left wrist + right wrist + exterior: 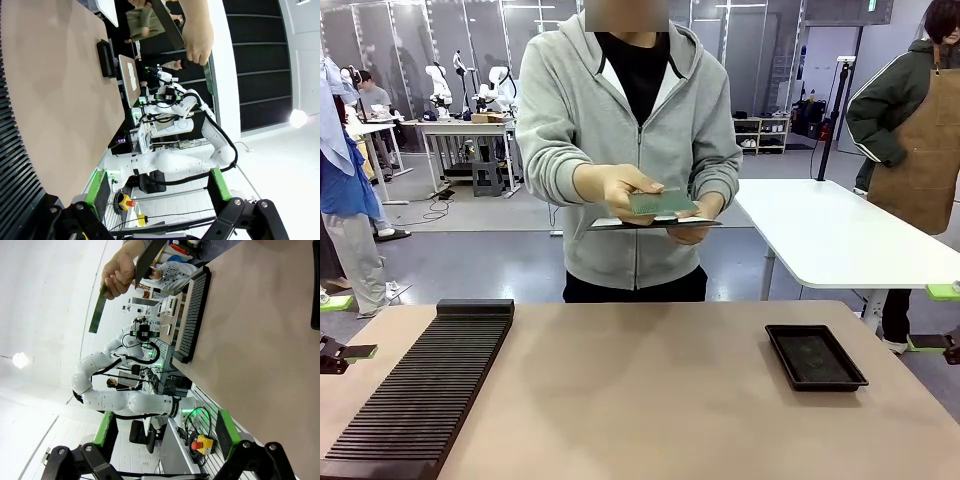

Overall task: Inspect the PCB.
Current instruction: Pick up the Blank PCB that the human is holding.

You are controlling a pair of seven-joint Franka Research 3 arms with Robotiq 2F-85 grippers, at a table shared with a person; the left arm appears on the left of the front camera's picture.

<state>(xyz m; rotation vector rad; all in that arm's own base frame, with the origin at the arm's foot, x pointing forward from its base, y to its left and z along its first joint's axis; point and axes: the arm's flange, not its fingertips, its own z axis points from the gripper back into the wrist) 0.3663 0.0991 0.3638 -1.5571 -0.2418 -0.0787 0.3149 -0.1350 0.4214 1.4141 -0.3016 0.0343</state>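
Front view shows the thin green rectangular PCB (662, 202), likely light, stiff, fragile, best pinched by an edge; left gripper (157, 192) and right gripper (165, 432) gape empty.

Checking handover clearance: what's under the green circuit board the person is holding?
Under the thin green circuit board is a larger dark flat tablet, carried on the person's other hand. The tablet's top face is hidden behind the board; whether they touch cannot be told.
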